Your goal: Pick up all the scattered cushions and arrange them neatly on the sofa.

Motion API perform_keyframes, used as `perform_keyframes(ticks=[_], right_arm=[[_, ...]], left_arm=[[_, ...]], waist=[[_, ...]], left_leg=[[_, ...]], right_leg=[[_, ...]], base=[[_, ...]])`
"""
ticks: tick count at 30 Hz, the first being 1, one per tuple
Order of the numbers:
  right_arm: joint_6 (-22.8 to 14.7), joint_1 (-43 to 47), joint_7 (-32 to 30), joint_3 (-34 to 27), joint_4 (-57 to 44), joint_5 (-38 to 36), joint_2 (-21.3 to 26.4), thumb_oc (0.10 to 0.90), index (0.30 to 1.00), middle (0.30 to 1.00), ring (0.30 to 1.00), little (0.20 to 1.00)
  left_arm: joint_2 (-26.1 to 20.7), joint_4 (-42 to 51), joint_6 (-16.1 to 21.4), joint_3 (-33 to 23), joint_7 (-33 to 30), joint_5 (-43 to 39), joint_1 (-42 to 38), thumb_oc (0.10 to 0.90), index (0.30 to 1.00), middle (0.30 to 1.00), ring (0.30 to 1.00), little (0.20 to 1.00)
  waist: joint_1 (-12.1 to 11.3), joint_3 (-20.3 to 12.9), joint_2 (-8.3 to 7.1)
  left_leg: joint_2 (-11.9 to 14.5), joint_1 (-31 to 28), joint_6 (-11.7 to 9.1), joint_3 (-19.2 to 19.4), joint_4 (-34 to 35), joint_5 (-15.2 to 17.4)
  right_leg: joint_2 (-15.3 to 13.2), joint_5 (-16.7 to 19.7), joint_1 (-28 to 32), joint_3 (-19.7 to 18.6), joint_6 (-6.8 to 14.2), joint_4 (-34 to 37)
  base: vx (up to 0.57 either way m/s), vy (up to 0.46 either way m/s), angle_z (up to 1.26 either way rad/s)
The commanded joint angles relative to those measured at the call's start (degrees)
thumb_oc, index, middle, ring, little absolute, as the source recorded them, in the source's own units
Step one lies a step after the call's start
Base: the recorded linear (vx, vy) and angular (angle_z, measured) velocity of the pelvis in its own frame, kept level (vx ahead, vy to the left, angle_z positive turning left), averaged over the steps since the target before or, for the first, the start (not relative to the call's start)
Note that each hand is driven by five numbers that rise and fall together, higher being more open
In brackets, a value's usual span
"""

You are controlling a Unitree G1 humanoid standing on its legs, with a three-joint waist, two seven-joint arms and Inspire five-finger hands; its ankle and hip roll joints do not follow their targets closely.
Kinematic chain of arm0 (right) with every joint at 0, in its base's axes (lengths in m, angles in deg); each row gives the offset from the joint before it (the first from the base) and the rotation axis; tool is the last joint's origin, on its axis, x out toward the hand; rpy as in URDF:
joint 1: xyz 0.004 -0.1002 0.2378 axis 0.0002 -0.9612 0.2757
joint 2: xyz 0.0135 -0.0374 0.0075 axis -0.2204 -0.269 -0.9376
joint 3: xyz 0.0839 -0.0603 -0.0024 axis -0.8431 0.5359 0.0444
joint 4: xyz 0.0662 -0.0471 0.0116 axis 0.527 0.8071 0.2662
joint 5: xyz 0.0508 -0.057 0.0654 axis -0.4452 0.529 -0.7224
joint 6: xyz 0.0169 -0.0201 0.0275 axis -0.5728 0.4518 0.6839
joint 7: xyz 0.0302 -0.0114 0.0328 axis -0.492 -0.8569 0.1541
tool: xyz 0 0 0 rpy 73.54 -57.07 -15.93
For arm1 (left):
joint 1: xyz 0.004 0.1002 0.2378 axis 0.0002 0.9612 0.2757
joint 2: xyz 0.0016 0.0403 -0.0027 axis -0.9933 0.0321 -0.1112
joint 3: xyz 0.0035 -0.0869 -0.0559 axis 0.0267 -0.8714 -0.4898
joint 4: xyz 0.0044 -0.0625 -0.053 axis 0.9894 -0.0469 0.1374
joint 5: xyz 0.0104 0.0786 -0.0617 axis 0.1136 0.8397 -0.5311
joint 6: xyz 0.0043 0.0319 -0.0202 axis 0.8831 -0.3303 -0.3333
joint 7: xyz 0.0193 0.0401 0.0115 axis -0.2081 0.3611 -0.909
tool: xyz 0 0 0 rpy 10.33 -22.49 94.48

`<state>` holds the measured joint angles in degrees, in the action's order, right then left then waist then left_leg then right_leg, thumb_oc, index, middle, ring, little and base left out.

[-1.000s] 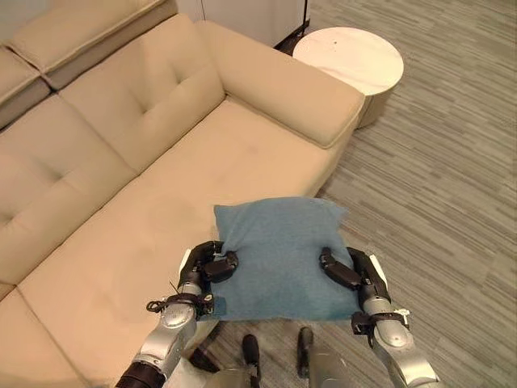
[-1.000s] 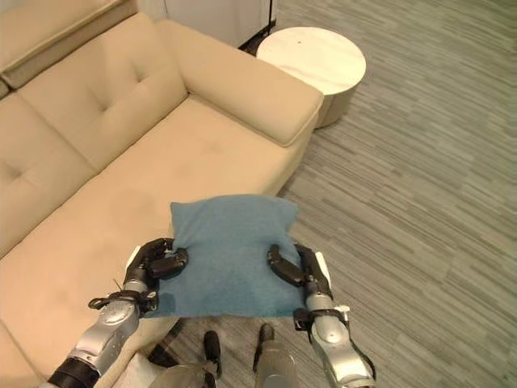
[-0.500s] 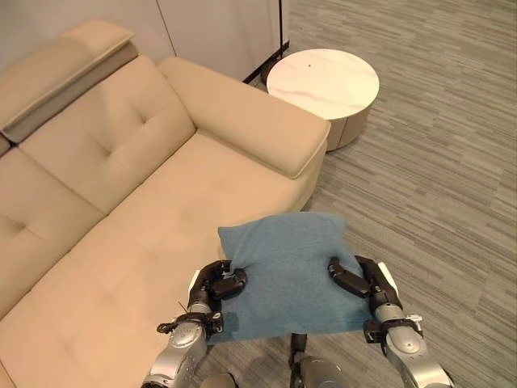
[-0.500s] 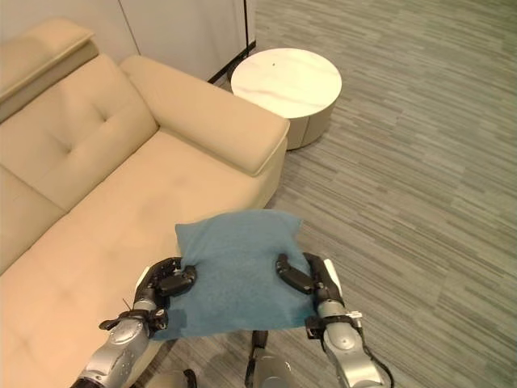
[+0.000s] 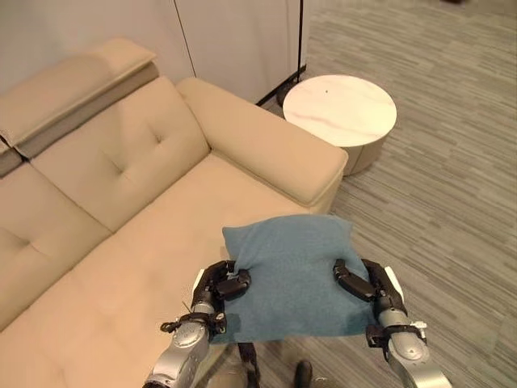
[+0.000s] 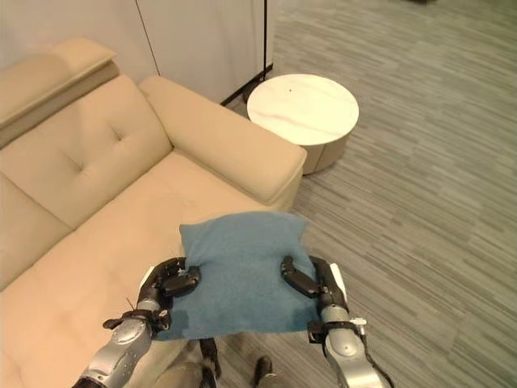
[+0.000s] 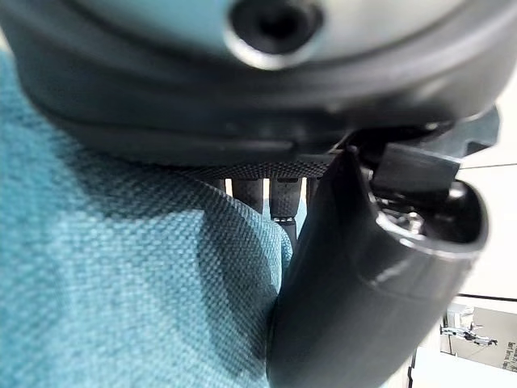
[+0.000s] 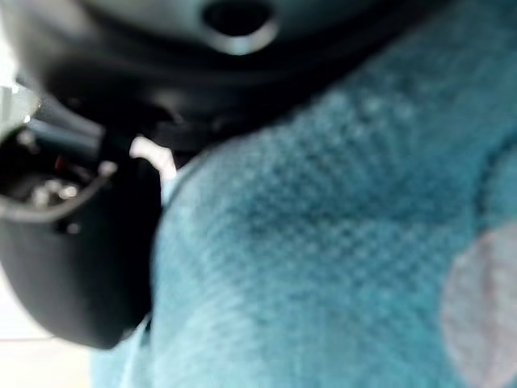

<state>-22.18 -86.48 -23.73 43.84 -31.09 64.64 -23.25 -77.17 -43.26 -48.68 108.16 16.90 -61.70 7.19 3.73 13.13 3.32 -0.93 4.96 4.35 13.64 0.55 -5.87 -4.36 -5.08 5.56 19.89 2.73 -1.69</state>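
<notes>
Now plump teal cushion [image 5: 292, 275] pinched between both hands.

Bright, even light (right wrist view blurred).

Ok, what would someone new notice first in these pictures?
The blue cushion held up flat between the left hand and right hand, each gripping one side, just off the front edge of the beige sofa. Next, the round white side table beyond the sofa's armrest.

Blue cushion [image 6: 241, 271] gripped between left hand [image 6: 172, 282] and right hand [image 6: 311, 279], above beige sofa [image 6: 121, 194] edge
</notes>
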Motion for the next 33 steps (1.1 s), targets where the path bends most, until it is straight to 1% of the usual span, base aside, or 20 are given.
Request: perform_keyframes(ticks=[1, 4, 7, 8, 9, 10, 11, 12, 13, 14, 15, 18, 20, 21, 22, 23, 25, 26, 27, 33], right_arm=[[-8.6, 8.5, 1.3, 0.3, -9.6, 0.8, -3.0, 0.4, 0.3, 0.3, 0.3, 0.3], [-8.3, 8.6, 2.5, 0.6, -10.3, 1.1, -3.5, 0.4, 0.3, 0.3, 0.3, 0.3], [-8.5, 7.9, 3.0, 0.7, -10.9, 0.7, -4.1, 0.4, 0.3, 0.3, 0.3, 0.3], [-8.5, 7.7, 3.3, 0.8, -10.8, 0.8, -4.2, 0.4, 0.3, 0.3, 0.3, 0.3], [-8.5, 7.6, 3.3, 0.7, -10.9, 0.5, -4.2, 0.4, 0.3, 0.3, 0.3, 0.3], [-8.5, 7.6, 3.3, 0.7, -10.9, 0.5, -4.2, 0.4, 0.3, 0.3, 0.3, 0.3], [-8.5, 7.5, 3.1, 0.5, -10.9, 0.6, -4.1, 0.4, 0.3, 0.3, 0.3, 0.3], [-8.6, 7.3, 2.5, 0.0, -10.8, 0.8, -3.8, 0.4, 0.3, 0.3, 0.3, 0.3], [-8.6, 7.3, 2.5, 0.0, -10.8, 0.8, -3.8, 0.4, 0.3, 0.3, 0.3, 0.3], [-8.6, 7.2, 2.3, -0.3, -10.8, 0.9, -3.5, 0.4, 0.3, 0.3, 0.3, 0.3], [-8.7, 7.3, 1.9, -0.3, -10.2, 1.1, -3.0, 0.4, 0.3, 0.3, 0.3, 0.3], [-8.8, 7.2, 2.4, -0.2, -9.7, 1.1, -2.8, 0.4, 0.3, 0.3, 0.3, 0.3], [-8.8, 6.8, 2.7, -0.4, -9.3, 0.9, -2.5, 0.4, 0.3, 0.3, 0.3, 0.3], [-8.9, 6.5, 2.7, -0.6, -9.3, 0.8, -2.3, 0.4, 0.3, 0.3, 0.3, 0.3], [-9.1, 6.5, 2.2, -1.1, -9.2, 0.4, -1.6, 0.4, 0.3, 0.3, 0.3, 0.3], [-9.1, 6.5, 2.2, -1.1, -9.2, 0.3, -1.6, 0.4, 0.3, 0.3, 0.3, 0.3], [-9.1, 6.8, 1.4, -1.4, -8.9, -0.1, -0.9, 0.4, 0.3, 0.3, 0.3, 0.3], [-9.1, 6.8, 1.4, -1.4, -8.9, -0.1, -0.9, 0.4, 0.3, 0.3, 0.3, 0.3], [-8.9, 6.4, 1.1, -2.3, -9.0, -0.3, -0.9, 0.4, 0.3, 0.3, 0.3, 0.3], [-8.6, 5.1, 0.5, -3.7, -9.1, 0.1, -1.3, 0.4, 0.3, 0.3, 0.3, 0.3]], left_arm=[[0.5, 10.5, 6.7, 0.5, 3.3, 0.3, -3.7, 0.4, 0.3, 0.3, 0.3, 0.3], [-0.5, 11.7, 6.8, -0.3, 3.4, 0.7, -2.6, 0.4, 0.3, 0.3, 0.3, 0.3], [-0.6, 11.2, 7.1, -0.7, 3.3, 0.7, -2.5, 0.4, 0.3, 0.3, 0.3, 0.3], [-0.4, 11.2, 7.2, -0.9, 3.3, 0.7, -2.4, 0.4, 0.3, 0.3, 0.3, 0.3], [-0.3, 11.4, 7.4, -0.8, 3.4, 0.7, -2.4, 0.4, 0.3, 0.3, 0.3, 0.3], [-0.3, 11.4, 7.4, -0.8, 3.4, 0.7, -2.4, 0.4, 0.3, 0.3, 0.3, 0.3], [-0.1, 11.4, 7.5, -0.7, 3.4, 0.7, -2.5, 0.4, 0.3, 0.3, 0.3, 0.3], [0.5, 11.0, 7.7, -0.2, 3.5, 1.0, -2.9, 0.4, 0.3, 0.3, 0.3, 0.3], [0.5, 11.0, 7.7, -0.2, 3.5, 1.0, -2.9, 0.4, 0.3, 0.3, 0.3, 0.3], [0.9, 10.7, 7.8, 0.2, 3.4, 1.2, -3.4, 0.4, 0.3, 0.3, 0.3, 0.3], [1.2, 10.1, 8.1, 0.8, 3.4, 1.6, -4.4, 0.4, 0.3, 0.3, 0.3, 0.3], [1.0, 10.0, 8.1, 0.5, 3.8, 2.1, -4.2, 0.4, 0.3, 0.3, 0.3, 0.3], [1.3, 10.1, 8.0, 0.5, 3.7, 1.5, -3.5, 0.4, 0.3, 0.3, 0.3, 0.3], [1.5, 10.4, 8.0, 0.6, 4.0, 1.1, -3.2, 0.4, 0.3, 0.3, 0.3, 0.3], [1.8, 10.3, 7.9, 0.9, 3.8, 0.8, -3.3, 0.4, 0.3, 0.3, 0.3, 0.3], [1.8, 10.4, 7.9, 0.9, 3.8, 0.8, -3.3, 0.4, 0.3, 0.3, 0.3, 0.3], [2.1, 10.2, 7.7, 1.2, 3.7, 0.4, -3.4, 0.4, 0.3, 0.3, 0.3, 0.3], [2.1, 10.2, 7.7, 1.2, 3.7, 0.4, -3.4, 0.4, 0.3, 0.3, 0.3, 0.3], [2.1, 10.0, 7.5, 1.4, 4.2, 0.5, -3.6, 0.4, 0.3, 0.3, 0.3, 0.3], [2.3, 9.0, 6.5, 2.1, 4.9, 1.1, -3.8, 0.4, 0.3, 0.3, 0.3, 0.3]], waist=[[-2.7, -6.4, -2.66], [-2.0, -5.1, -1.69], [-1.6, -4.9, -0.97], [-1.5, -4.7, -0.71], [-1.0, -4.2, -0.61], [-1.0, -4.4, -0.53], [-0.6, -4.1, -0.75], [0.9, -3.8, -1.43], [0.9, -3.8, -1.35], [1.4, -3.5, -1.7], [1.8, -3.1, -2.39], [1.9, -3.5, -2.8], [1.7, -4.1, -2.95], [1.7, -4.2, -2.99], [1.8, -3.7, -3.5], [1.9, -3.8, -3.44], [2.2, -2.5, -3.74], [2.2, -2.5, -3.72], [2.7, -2.6, -3.73], [2.8, -3.3, -3.29]], left_leg=[[-0.9, -0.9, -1.7, -1.6, -5.6, 10.9], [-2.4, -4.3, 0.9, -4.0, -4.2, 11.9], [-2.2, -5.3, 1.1, -6.1, -4.1, 12.5], [-2.1, -5.6, 0.8, -7.2, -4.1, 12.7], [-2.0, -6.4, 0.2, -9.6, -3.8, 13.1], [-1.9, -6.2, 0.1, -9.6, -3.8, 13.0], [-2.0, -6.6, -0.1, -10.9, -3.8, 13.2], [-2.8, -7.5, -0.9, -14.3, -3.4, 13.6], [-2.7, -7.6, -1.0, -14.4, -3.4, 13.7], [-3.0, -7.9, -1.3, -15.9, -3.2, 13.8], [-3.5, -8.4, -1.9, -18.3, -3.2, 14.1], [-3.5, -8.8, -2.4, -19.6, -3.8, 15.0], [-1.9, -8.1, -4.2, -19.4, -5.7, 15.7], [-1.0, -7.4, -4.8, -18.4, -7.2, 16.0], [0.9, -3.9, -5.9, -15.5, -13.1, 15.3], [0.9, -3.6, -5.9, -15.6, -13.6, 15.5], [3.2, 0.5, -5.7, -10.8, -19.6, 13.9], [3.2, 0.6, -5.7, -10.8, -19.7, 14.0], [4.9, 0.8, -5.3, -6.3, -17.9, 14.2], [3.2, 3.1, -4.7, -2.0, -11.4, 10.9]], right_leg=[[-1.6, -4.0, -0.9, -3.3, 3.1, -8.5], [-4.6, 1.9, -7.4, -5.7, 6.6, -23.9], [-4.1, 1.0, -10.3, -8.5, 5.6, -26.1], [-3.8, 0.2, -11.6, -9.5, 5.0, -25.1], [-2.9, -1.5, -13.2, -12.4, 4.1, -20.1], [-2.8, -1.2, -13.3, -12.3, 4.1, -19.8], [-1.8, -0.9, -14.2, -14.8, 4.0, -16.5], [0.8, 1.3, -16.3, -22.8, 4.8, -9.7], [0.8, 1.3, -16.2, -22.8, 4.8, -9.6], [2.1, 2.7, -17.1, -26.2, 5.2, -7.7], [2.3, 4.8, -18.1, -26.5, 5.6, -5.5], [0.8, 5.4, -15.9, -24.3, 5.2, -3.1], [0.5, 5.2, -14.6, -22.7, 4.4, -3.1], [0.1, 4.8, -13.6, -21.1, 4.2, -2.5], [-0.6, 4.1, -11.5, -18.8, 3.2, -1.9], [-0.6, 4.1, -11.5, -18.7, 3.2, -1.9], [-1.0, 2.9, -9.6, -16.0, 1.9, -1.1], [-1.0, 2.9, -9.6, -16.0, 1.9, -1.1], [-1.2, 1.9, -8.5, -13.8, 1.5, -0.6], [-0.5, 0.3, -6.4, -10.1, 1.2, 0.0]], base=[[0.1, 0.121, 0.1], [0.16, 0.179, 0.14], [0.11, 0.033, 0.53], [0.2, -0.065, 0.77], [0.16, -0.072, 0.52], [0.16, -0.101, 0.58], [0.18, -0.143, 0.54], [0.19, -0.141, 0.61], [0.18, -0.141, 0.63], [0.15, -0.172, 0.94], [0.14, -0.172, 1.05], [0.16, -0.231, 1.0], [0.14, -0.25, 0.45], [0.16, -0.366, 0.6], [0.09, -0.254, 0.63], [0.04, -0.297, 1.12], [-0.01, -0.159, 0.87], [0.04, -0.107, 0.47], [0.04, -0.072, 0.37], [0.1, -0.034, 0.58]])
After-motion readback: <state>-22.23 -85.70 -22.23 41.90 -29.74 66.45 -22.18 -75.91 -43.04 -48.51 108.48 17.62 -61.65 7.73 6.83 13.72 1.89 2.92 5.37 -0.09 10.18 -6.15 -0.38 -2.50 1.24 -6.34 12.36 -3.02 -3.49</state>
